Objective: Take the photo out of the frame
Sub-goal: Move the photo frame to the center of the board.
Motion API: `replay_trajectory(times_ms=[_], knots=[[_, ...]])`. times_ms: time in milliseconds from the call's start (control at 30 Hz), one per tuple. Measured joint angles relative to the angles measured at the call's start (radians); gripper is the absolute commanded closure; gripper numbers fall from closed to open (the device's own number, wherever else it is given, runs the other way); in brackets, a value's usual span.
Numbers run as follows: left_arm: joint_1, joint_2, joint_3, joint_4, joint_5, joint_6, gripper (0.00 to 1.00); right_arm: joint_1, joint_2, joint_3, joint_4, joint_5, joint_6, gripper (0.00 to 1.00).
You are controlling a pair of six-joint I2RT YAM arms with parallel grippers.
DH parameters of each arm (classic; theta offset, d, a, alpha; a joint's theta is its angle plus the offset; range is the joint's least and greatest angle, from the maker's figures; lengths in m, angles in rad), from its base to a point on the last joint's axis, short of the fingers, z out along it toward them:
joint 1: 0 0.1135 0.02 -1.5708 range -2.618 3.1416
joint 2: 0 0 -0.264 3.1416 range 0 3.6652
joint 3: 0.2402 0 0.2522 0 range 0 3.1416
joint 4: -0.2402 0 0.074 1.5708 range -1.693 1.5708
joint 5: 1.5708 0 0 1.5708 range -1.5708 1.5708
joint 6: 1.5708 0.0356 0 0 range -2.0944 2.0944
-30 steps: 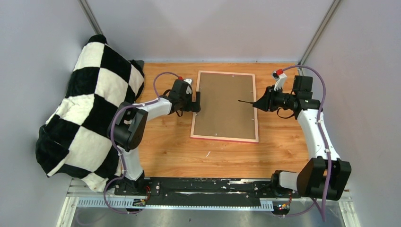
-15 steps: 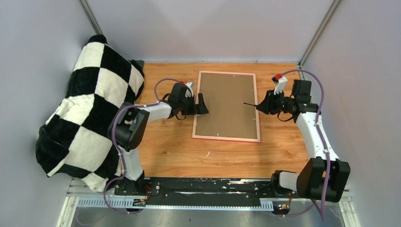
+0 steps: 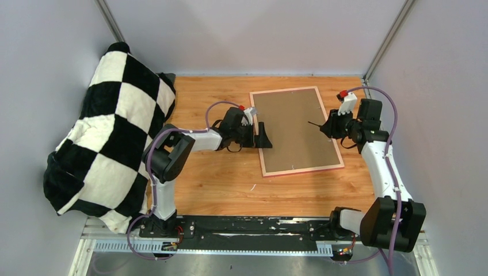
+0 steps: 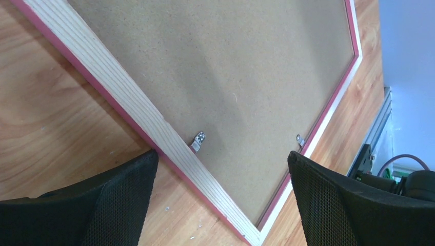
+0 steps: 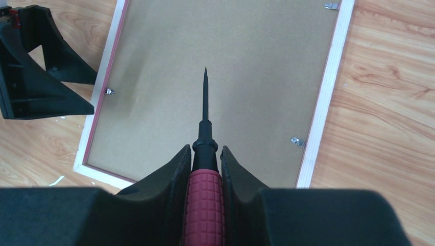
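The frame (image 3: 304,171) lies face down on the wooden table, narrow pink border around the brown backing board (image 3: 294,129). The photo is hidden under the board. My left gripper (image 3: 262,137) is open at the frame's left edge. In the left wrist view it (image 4: 221,202) straddles a near corner of the frame (image 4: 154,128), with one finger on the table outside that edge. Small metal tabs (image 4: 199,139) hold the board. My right gripper (image 3: 331,125) is shut on a red-handled pointed tool (image 5: 205,205), whose black tip (image 5: 205,82) points out over the board (image 5: 231,46).
A black-and-white checkered blanket (image 3: 109,132) is heaped along the left wall. Grey walls close in the back and sides. The black base rail (image 3: 247,227) runs along the near edge. More tabs (image 5: 296,141) sit along the frame's edges.
The frame has slid right and turned, its near end swinging right. My left gripper has moved right against its left edge. My right gripper has drawn back a little with the tool.
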Motion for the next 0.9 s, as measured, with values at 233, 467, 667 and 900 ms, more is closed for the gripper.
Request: replay_trajectory(times_ms=[233, 467, 667, 900], knots=[[0.025, -0.037, 0.004, -0.054, -0.112, 0.059, 0.0, 0.0, -0.001, -0.003, 0.019, 0.011, 0.005, 1.0], [0.06, -0.05, 0.256, -0.29, -0.401, 0.283, 0.0, 0.0, -0.017, -0.022, 0.028, 0.005, 0.012, 1.0], [0.059, -0.018, 0.335, -0.349, -0.473, 0.343, 0.0, 0.0, -0.022, -0.03, 0.049, 0.03, 0.013, 1.0], [0.059, 0.127, 0.397, -0.425, -0.472, 0.322, 0.0, 0.014, -0.019, -0.067, 0.087, 0.014, 0.04, 1.0]])
